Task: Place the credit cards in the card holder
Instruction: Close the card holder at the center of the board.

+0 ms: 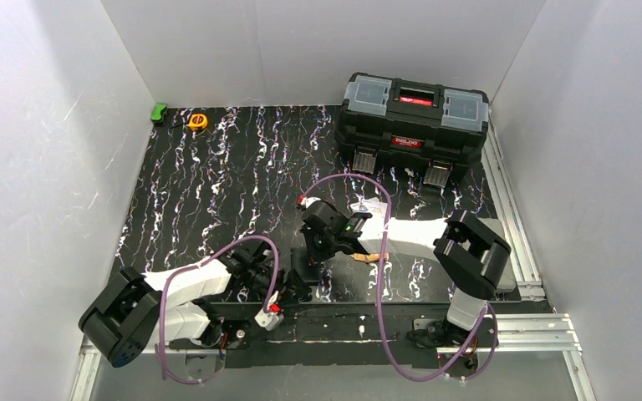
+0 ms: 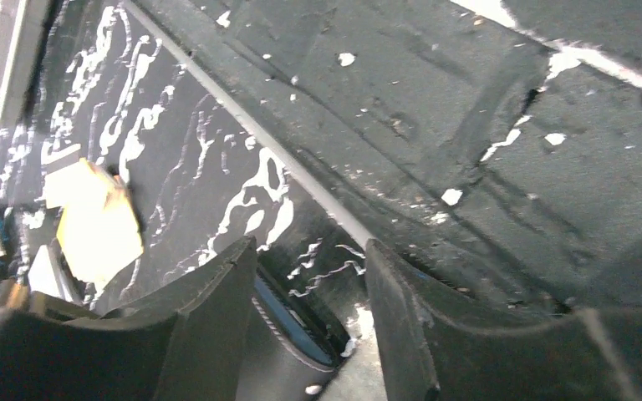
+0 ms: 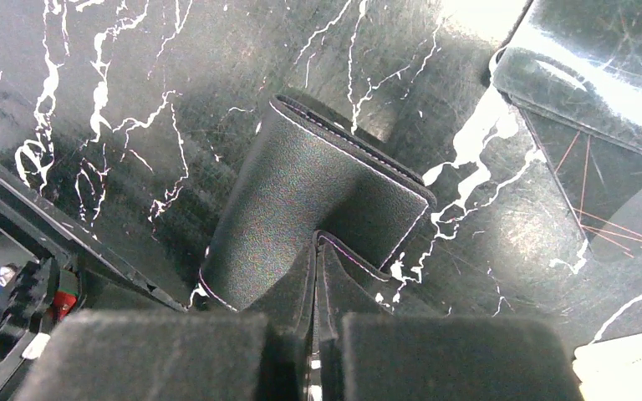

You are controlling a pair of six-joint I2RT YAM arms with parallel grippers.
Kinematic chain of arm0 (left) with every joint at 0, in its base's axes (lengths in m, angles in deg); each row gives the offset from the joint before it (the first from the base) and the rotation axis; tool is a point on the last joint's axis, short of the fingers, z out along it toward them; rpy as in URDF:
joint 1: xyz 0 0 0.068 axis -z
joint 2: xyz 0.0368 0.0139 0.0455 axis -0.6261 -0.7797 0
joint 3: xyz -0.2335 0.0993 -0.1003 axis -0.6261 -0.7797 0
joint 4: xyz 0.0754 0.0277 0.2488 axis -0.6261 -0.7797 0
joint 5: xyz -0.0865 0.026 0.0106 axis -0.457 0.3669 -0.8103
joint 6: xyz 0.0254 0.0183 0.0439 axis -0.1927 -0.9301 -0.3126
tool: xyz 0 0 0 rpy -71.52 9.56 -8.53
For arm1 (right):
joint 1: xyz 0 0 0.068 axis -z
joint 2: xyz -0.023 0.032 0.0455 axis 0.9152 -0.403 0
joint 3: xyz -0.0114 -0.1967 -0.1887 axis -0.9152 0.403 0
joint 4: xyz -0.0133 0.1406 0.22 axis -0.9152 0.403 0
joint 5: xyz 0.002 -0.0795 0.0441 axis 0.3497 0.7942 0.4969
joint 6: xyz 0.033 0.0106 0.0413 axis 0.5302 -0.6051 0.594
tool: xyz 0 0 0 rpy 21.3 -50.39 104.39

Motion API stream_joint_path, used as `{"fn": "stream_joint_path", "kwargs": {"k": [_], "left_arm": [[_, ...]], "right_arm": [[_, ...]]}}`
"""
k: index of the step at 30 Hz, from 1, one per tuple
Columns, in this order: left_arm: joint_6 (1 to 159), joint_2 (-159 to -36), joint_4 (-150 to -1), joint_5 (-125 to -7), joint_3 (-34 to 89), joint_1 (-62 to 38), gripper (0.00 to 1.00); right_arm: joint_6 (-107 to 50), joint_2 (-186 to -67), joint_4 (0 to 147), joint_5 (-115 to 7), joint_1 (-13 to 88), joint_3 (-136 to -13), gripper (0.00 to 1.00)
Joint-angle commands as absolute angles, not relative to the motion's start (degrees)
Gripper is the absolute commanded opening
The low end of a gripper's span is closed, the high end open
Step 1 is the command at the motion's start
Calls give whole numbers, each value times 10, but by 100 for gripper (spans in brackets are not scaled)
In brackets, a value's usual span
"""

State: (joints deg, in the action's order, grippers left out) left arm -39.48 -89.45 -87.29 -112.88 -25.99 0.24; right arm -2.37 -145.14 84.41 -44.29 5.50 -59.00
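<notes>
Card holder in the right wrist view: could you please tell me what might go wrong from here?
The right hand pinches only a thin flap of the card holder, so it might slip free or fold shut. The left hand stands open astride what looks like the holder's edge, with no card in it; closing there could squash the sleeves.

A robotics lab test cell: plain white panels [image 1: 42,167] wall in a black, white-veined bench [image 1: 217,192] at 9, 12 and 3 o'clock. Aluminium rails [image 1: 514,217] frame its 3 and 6 o'clock edges. The left arm [image 1: 192,288] and right arm [image 1: 418,234], trailing purple cables [image 1: 380,276], are bolted at 6 o'clock. A black toolbox [image 1: 414,125] sits at 1 o'clock, a yellow tape measure [image 1: 197,121] at 11 o'clock
</notes>
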Motion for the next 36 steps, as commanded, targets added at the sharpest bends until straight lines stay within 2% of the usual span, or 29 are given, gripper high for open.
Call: {"fn": "stream_joint_path", "kwargs": {"k": [1, 7, 17, 22, 27, 36], "left_arm": [[-389, -882, -749, -1022, -228, -20, 47], [-400, -910, -648, -969, -272, -26, 39], [-411, -824, -785, -990, -284, -34, 41], [-434, -766, -868, -1026, -271, -77, 45], [-554, -844, -870, -1029, -266, -135, 49], [-603, -900, -823, -1072, -278, -122, 50]], "right_arm": [[-56, -1479, 862, -423, 65, -598, 1], [-59, -1469, 864, -425, 68, -593, 1], [-64, -1466, 860, -432, 69, -587, 1], [-80, -1476, 859, -439, 70, -591, 1], [-89, -1484, 856, -446, 70, -597, 1], [-92, -1487, 841, -464, 70, -594, 1]]}}
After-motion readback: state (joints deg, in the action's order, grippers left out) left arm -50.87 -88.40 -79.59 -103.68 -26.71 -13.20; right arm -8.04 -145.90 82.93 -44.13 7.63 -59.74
